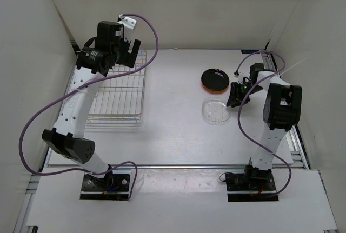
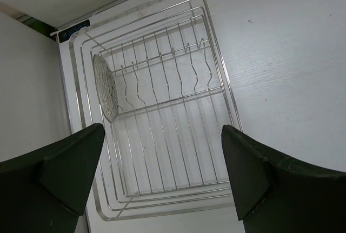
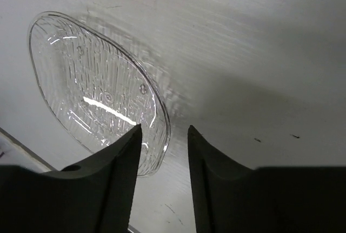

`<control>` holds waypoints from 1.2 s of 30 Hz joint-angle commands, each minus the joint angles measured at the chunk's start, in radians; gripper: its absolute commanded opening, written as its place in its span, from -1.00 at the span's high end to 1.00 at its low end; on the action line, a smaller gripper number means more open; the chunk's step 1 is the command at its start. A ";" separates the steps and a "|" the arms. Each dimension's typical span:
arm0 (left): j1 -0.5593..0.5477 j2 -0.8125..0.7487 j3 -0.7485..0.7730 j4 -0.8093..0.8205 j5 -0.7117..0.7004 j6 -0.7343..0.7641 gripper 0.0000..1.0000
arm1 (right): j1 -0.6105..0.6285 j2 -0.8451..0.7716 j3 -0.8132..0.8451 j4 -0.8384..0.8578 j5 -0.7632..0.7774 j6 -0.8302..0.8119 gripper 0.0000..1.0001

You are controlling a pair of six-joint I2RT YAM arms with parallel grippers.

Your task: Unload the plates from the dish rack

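Right claw (image 3: pixel 164 130) ajar at clear plate (image 3: pixel 92 87)

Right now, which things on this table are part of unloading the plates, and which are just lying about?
Part of the job: dish rack; ribbed plate standing in it; clear plate, and black plate on orange plate, out on the table.
Just there: purple cables of the arms.
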 commanded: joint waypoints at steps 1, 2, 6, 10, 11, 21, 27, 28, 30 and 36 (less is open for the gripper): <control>0.031 -0.068 -0.056 0.035 0.009 -0.010 -1.00 | 0.002 -0.042 0.046 -0.018 0.014 -0.023 0.09; 0.043 -0.081 -0.075 0.046 0.023 -0.010 -1.00 | 0.002 -0.057 0.046 -0.018 0.014 -0.023 0.00; 0.135 -0.101 -0.167 0.097 0.096 -0.030 -1.00 | -0.047 -0.140 0.082 -0.042 0.040 -0.023 -0.31; 0.250 -0.087 -0.176 0.097 0.232 -0.048 -1.00 | -0.067 -0.278 0.111 -0.067 0.112 -0.014 -0.64; 0.301 -0.087 -0.176 0.106 0.259 -0.049 -1.00 | -0.067 -0.307 0.111 -0.067 0.113 -0.014 -0.70; 0.543 0.282 0.038 0.053 0.638 -0.067 -1.00 | -0.058 -0.570 0.045 -0.127 0.110 -0.041 -1.00; 0.571 0.464 0.179 0.066 0.659 -0.095 -1.00 | -0.058 -0.622 -0.001 -0.136 0.119 -0.054 -1.00; 0.571 0.505 0.192 0.066 0.659 -0.105 -1.00 | -0.058 -0.622 -0.001 -0.136 0.119 -0.054 -1.00; 0.571 0.531 0.201 0.066 0.649 -0.114 -0.97 | -0.058 -0.633 -0.010 -0.136 0.119 -0.054 -1.00; 0.580 0.542 0.134 0.134 0.649 -0.136 -0.75 | -0.058 -0.662 -0.021 -0.136 0.100 -0.054 -1.00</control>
